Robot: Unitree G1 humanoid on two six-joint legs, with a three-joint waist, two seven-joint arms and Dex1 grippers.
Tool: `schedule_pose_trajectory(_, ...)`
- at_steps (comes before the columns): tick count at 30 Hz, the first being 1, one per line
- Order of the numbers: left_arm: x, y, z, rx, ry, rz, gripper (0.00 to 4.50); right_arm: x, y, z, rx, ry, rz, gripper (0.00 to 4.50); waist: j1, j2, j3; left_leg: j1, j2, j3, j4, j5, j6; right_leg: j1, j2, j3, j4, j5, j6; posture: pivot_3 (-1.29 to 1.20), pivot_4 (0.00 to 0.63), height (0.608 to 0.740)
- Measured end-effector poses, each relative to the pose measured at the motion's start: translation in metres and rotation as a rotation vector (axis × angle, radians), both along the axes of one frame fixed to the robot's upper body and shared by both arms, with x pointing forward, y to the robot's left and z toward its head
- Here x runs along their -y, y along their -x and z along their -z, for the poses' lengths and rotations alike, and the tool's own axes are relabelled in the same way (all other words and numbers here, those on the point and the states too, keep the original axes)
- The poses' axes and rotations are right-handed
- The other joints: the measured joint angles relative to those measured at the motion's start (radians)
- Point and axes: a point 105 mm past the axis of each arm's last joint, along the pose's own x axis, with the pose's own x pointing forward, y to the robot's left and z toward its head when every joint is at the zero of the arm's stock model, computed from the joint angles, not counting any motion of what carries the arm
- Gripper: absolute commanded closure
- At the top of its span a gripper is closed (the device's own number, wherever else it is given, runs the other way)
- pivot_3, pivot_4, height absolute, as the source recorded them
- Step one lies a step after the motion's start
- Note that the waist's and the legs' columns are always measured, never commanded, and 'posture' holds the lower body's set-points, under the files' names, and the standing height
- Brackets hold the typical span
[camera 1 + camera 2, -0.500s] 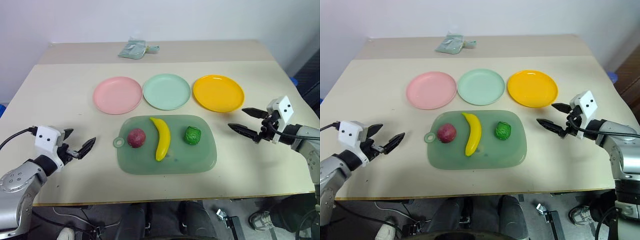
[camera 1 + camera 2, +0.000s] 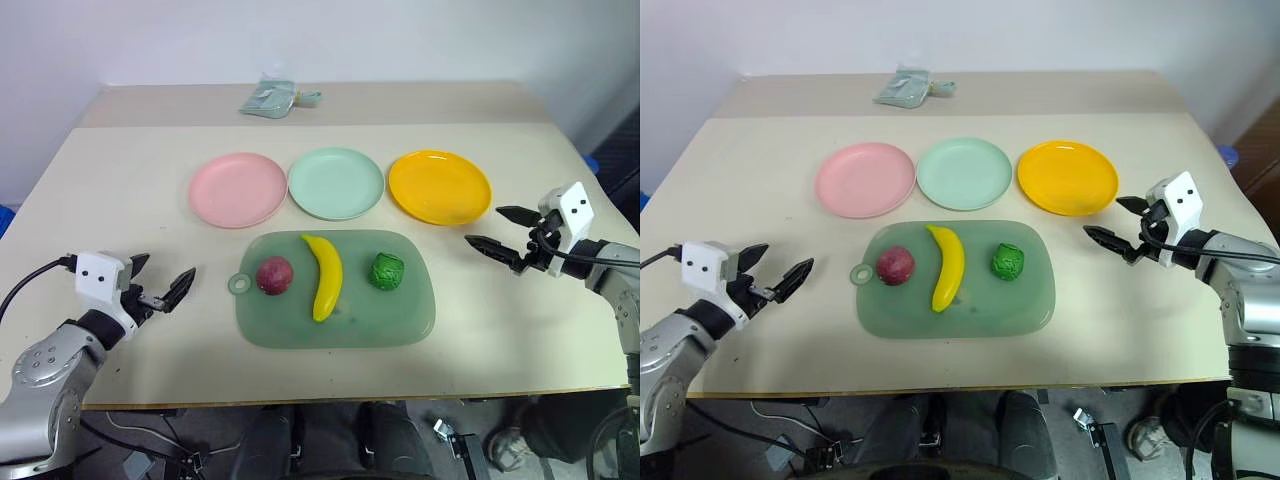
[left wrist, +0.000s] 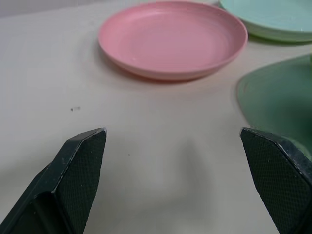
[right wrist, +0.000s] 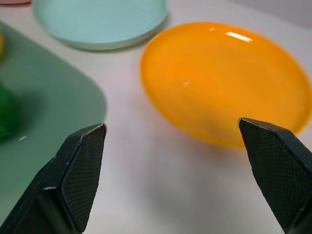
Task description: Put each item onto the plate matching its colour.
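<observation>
Both grippers, left (image 2: pixel 160 285) and right (image 2: pixel 505 232), hover released beside the board (image 2: pixel 405 320). On the board lie fruit (image 2: pixel 274 275), banana (image 2: pixel 324 275) and vegetable (image 2: pixel 386 271). Beyond it sit pink (image 2: pixel 237 189), mint (image 2: pixel 336 183) and orange (image 2: pixel 440 186) plates, bare

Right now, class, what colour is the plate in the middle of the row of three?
Pale mint green: the middle plate, clearest in the left eye view.

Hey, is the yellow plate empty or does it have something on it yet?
Empty. The yellow-orange plate shows only bare surface; the banana lies on the green board.
</observation>
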Motion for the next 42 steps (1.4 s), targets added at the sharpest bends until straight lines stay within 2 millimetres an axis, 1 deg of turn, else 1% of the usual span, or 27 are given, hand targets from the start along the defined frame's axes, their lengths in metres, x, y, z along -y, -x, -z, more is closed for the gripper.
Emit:
schedule_pose_trajectory(3,0.000,-0.008,-0.002,0.010,0.008,0.002,0.00,-0.001,-0.002,0.001,0.032,0.001,0.018,0.09,0.002,0.000,0.000,0.000,0.000,0.000,0.000,0.000,0.000,0.000,0.002,0.000,0.000,0.000,0.000,0.00,0.150,0.740)
schedule_pose_trajectory(9,0.004,-0.024,-0.011,0.038,0.046,0.041,0.00,0.003,0.006,0.001,0.034,-0.007,0.045,0.09,0.001,0.000,0.000,0.000,0.000,0.000,0.000,0.000,0.000,0.000,0.002,-0.001,0.001,0.000,0.000,0.00,0.150,0.740)
schedule_pose_trajectory(14,0.013,-0.033,-0.016,0.048,0.052,0.093,0.00,-0.002,0.013,0.007,0.013,-0.041,0.038,0.09,0.002,0.000,0.000,0.000,0.000,0.000,0.001,0.000,0.000,0.000,0.003,-0.001,0.001,0.000,0.000,0.00,0.150,0.740)
schedule_pose_trajectory(16,0.019,-0.036,-0.019,0.051,0.047,0.124,0.00,-0.004,0.013,0.006,0.019,-0.044,0.039,0.09,0.002,0.000,0.000,0.000,-0.001,0.000,0.001,0.000,0.000,0.001,0.003,-0.001,0.001,0.000,0.000,0.00,0.150,0.740)
schedule_pose_trajectory(18,0.020,-0.036,-0.017,0.043,0.048,0.138,0.00,-0.007,0.013,0.004,0.033,-0.046,0.034,0.09,0.001,0.000,0.000,0.000,0.000,0.000,0.001,0.000,0.000,0.001,0.003,-0.001,0.001,0.000,0.000,0.00,0.150,0.740)
schedule_pose_trajectory(26,0.020,-0.036,-0.017,0.037,0.042,0.149,0.00,-0.013,0.012,0.009,0.032,-0.071,0.020,0.09,0.003,0.000,0.000,0.000,0.000,0.000,0.001,0.000,0.000,0.001,0.003,-0.001,0.001,0.000,0.000,0.00,0.150,0.740)
schedule_pose_trajectory(28,0.023,-0.036,-0.019,0.035,0.060,0.171,0.00,-0.014,0.013,0.011,0.029,-0.079,0.010,0.09,0.002,0.000,0.000,0.000,0.000,0.000,0.002,0.000,0.000,0.001,0.003,-0.001,0.001,0.000,0.000,0.00,0.150,0.740)
schedule_pose_trajectory(30,0.031,-0.033,-0.022,0.034,0.085,0.224,0.00,-0.018,0.014,0.014,0.018,-0.082,-0.014,0.09,0.002,0.000,0.000,0.000,0.000,0.000,0.002,0.000,0.000,0.001,0.003,-0.001,0.001,0.000,0.000,0.00,0.150,0.740)
schedule_pose_trajectory(32,0.046,-0.030,-0.027,0.031,0.099,0.305,0.00,-0.023,0.020,0.018,0.003,-0.087,-0.052,0.09,0.004,0.000,0.000,0.000,0.000,0.000,0.002,0.000,0.000,0.001,0.003,-0.001,0.001,0.000,0.001,0.00,0.150,0.740)
schedule_pose_trajectory(35,0.074,-0.025,-0.031,0.010,0.072,0.461,0.00,-0.035,0.034,0.021,-0.026,-0.096,-0.139,0.09,0.004,0.000,0.000,0.000,0.000,0.000,0.002,0.000,0.001,0.002,0.003,-0.001,0.001,0.000,0.001,0.00,0.150,0.740)
schedule_pose_trajectory(36,0.085,-0.023,-0.031,0.000,0.058,0.519,0.00,-0.040,0.040,0.020,-0.036,-0.096,-0.172,0.09,0.003,0.000,0.000,0.000,0.000,0.000,0.003,0.000,0.001,0.002,0.003,-0.001,0.001,0.000,0.001,0.00,0.150,0.740)
schedule_pose_trajectory(40,0.114,-0.021,-0.028,-0.026,0.008,0.664,0.00,-0.056,0.057,0.016,-0.058,-0.050,-0.271,0.09,0.003,0.000,0.000,0.000,0.000,0.000,0.003,0.000,0.000,0.002,0.004,-0.001,0.001,0.000,0.000,0.00,0.150,0.740)
schedule_pose_trajectory(41,0.119,-0.020,-0.025,-0.041,-0.019,0.694,0.00,-0.062,0.062,0.016,-0.063,-0.034,-0.296,0.09,0.004,0.000,0.000,0.000,0.000,-0.001,0.003,0.000,0.001,0.002,0.004,-0.002,0.001,0.000,0.000,0.00,0.150,0.740)
schedule_pose_trajectory(42,0.125,-0.022,-0.021,-0.059,-0.058,0.726,0.00,-0.072,0.069,0.018,-0.070,-0.020,-0.333,0.09,0.004,0.000,0.000,0.000,0.000,-0.001,0.003,0.000,0.001,0.002,0.004,-0.002,0.001,0.000,0.000,0.00,0.150,0.740)
